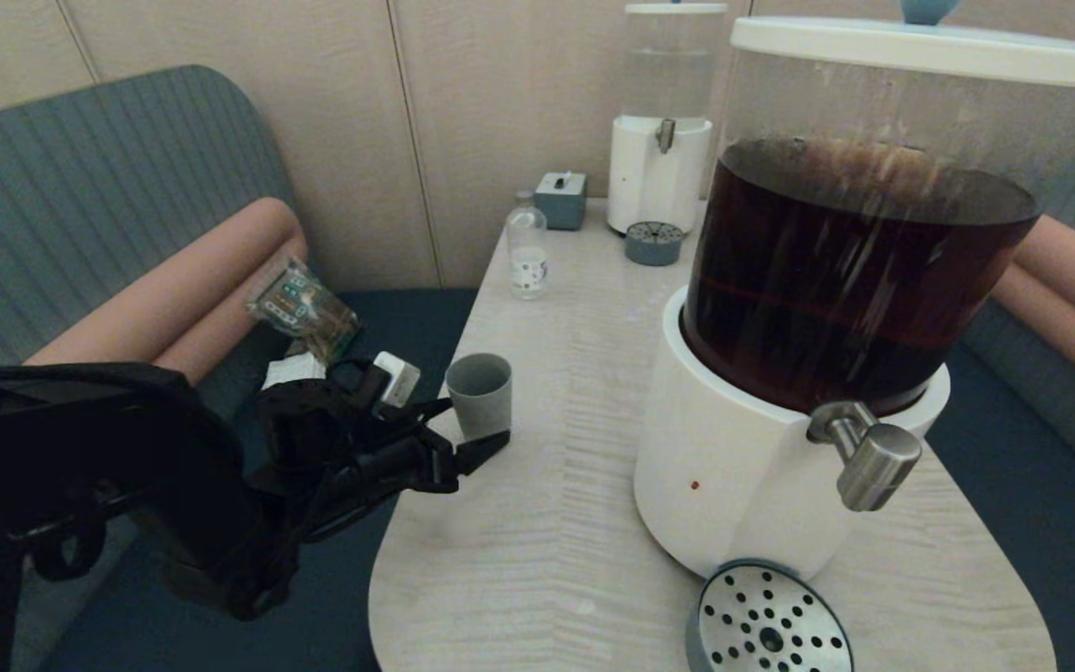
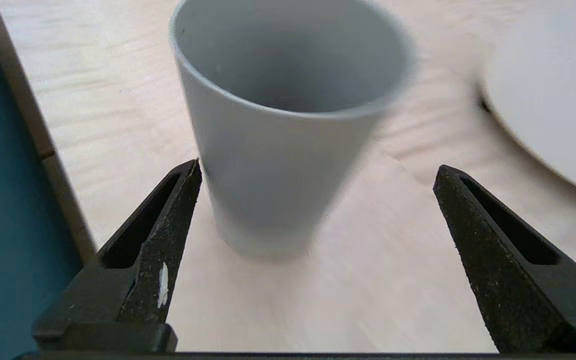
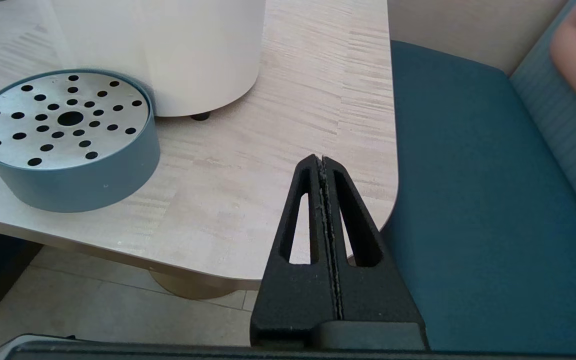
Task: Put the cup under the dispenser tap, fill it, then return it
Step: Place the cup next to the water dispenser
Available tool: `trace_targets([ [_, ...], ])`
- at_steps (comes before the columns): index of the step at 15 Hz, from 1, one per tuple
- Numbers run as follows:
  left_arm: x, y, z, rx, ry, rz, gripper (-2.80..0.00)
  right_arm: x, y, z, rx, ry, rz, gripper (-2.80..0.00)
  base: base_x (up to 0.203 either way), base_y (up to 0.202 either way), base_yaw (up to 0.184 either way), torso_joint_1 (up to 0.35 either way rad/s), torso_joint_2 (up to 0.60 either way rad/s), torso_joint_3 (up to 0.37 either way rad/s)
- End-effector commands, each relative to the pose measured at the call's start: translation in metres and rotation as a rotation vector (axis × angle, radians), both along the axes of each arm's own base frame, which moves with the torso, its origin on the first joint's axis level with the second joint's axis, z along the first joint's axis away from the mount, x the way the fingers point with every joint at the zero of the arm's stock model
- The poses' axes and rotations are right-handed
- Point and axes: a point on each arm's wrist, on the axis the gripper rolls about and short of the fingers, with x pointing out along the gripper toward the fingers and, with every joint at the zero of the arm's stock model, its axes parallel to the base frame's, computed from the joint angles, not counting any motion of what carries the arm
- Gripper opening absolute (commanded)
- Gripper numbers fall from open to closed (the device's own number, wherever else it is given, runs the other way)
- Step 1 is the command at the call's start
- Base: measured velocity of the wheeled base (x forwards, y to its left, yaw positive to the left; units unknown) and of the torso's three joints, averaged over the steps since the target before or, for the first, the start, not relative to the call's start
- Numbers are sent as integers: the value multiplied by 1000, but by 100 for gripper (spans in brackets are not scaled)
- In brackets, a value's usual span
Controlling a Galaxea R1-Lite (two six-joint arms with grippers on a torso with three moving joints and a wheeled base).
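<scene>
The table, pale wood with rounded corners, carries everything; the dispenser with its white base and tank of dark brown liquid stands on the table's right half, near the front. The dispenser tap, a stubby steel spout, juts from the base toward the table's front right corner, above a round perforated drip tray at the front edge.

The left arm reaches in from over the blue bench seat left of the dispenser, lying low and nearly level with the tabletop. The left gripper is spread wide, its fingers on either side of the cup at its lower part. One finger is just beside the cup wall; the other is well apart from it, so nothing is gripped.

The cup stands upright on the table's left edge, well apart from the dispenser, with bare tabletop between them.

The right gripper hovers off the table's front right corner, beyond the drip tray from the dispenser, its fingers pressed together on nothing.

A small clear bottle stands farther back, behind the cup.
</scene>
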Motion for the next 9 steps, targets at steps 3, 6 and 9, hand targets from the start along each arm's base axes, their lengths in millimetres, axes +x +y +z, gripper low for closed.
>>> trace_targets([
  [3,-35,10,33,-13,-47,0,0,0,0,-3,-1,4,1,-280,0,0,0,0,0,0],
  [6,-72,20,56,-26,-80,0,0,0,0,-3,-1,3,1,-280,0,0,0,0,0,0],
  [9,-115,32,82,-50,-147,0,0,0,0,-3,-1,3,1,-280,0,0,0,0,0,0],
])
